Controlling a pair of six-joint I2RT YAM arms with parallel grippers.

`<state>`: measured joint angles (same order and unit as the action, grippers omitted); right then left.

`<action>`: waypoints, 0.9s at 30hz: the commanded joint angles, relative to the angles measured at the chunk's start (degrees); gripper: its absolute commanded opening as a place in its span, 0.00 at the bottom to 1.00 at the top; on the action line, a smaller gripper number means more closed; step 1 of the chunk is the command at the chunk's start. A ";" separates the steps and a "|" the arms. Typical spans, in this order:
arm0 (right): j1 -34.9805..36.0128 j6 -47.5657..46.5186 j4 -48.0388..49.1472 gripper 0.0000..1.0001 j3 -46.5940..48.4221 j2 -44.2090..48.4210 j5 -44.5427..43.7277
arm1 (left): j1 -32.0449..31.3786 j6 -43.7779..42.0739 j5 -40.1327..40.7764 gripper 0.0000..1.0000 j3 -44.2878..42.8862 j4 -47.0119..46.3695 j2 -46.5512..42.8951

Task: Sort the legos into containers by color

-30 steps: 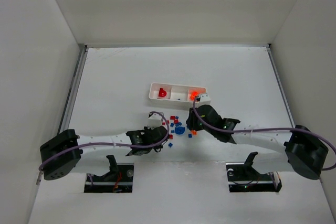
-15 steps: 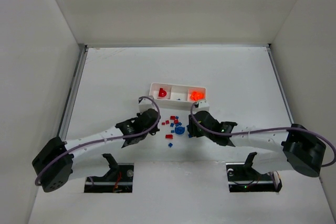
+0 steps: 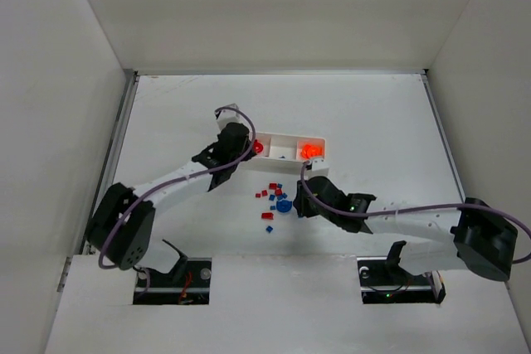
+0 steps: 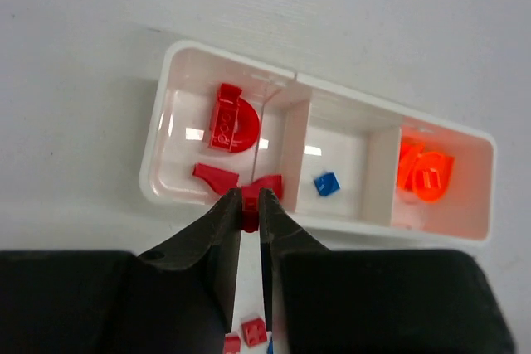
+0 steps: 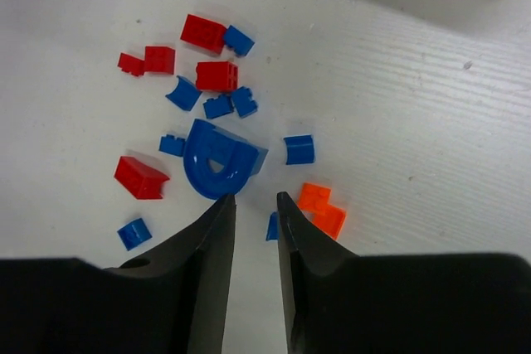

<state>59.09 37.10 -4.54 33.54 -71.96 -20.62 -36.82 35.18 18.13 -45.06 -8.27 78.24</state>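
The white table (image 3: pixel 373 113) bears a white tray (image 3: pixel 282 135) and scattered legos (image 3: pixel 275 199).

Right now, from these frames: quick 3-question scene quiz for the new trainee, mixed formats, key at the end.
1. Which colour is the lego pinched in the left hand? A red, B blue, C orange.
2. True or false: the middle compartment of the tray holds only orange pieces.
3. Fill in: the big blue arch lies just ahead of the ___ hand, which grips nothing.

Key: 1 A. 2 False: it holds a single blue brick. 3 right: the right hand hovers over it, open.
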 commanded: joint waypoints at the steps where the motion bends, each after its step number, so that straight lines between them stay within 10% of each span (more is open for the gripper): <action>1: 1.77 4.46 1.72 0.35 0.13 1.12 1.72 | 2.75 -2.57 -1.87 0.11 -4.76 -5.08 6.21; 7: 2.04 8.95 5.15 0.56 -1.55 -1.42 2.25 | 4.69 -2.92 -2.84 0.12 -9.08 -7.37 14.74; 27: -1.92 9.04 12.18 0.44 -0.41 -11.35 4.71 | -2.15 -6.88 4.01 0.32 0.66 -7.02 2.82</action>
<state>57.69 45.78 4.91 32.08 -82.13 -15.86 -36.47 30.70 19.07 -47.46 -14.33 86.76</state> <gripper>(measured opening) 0.446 0.322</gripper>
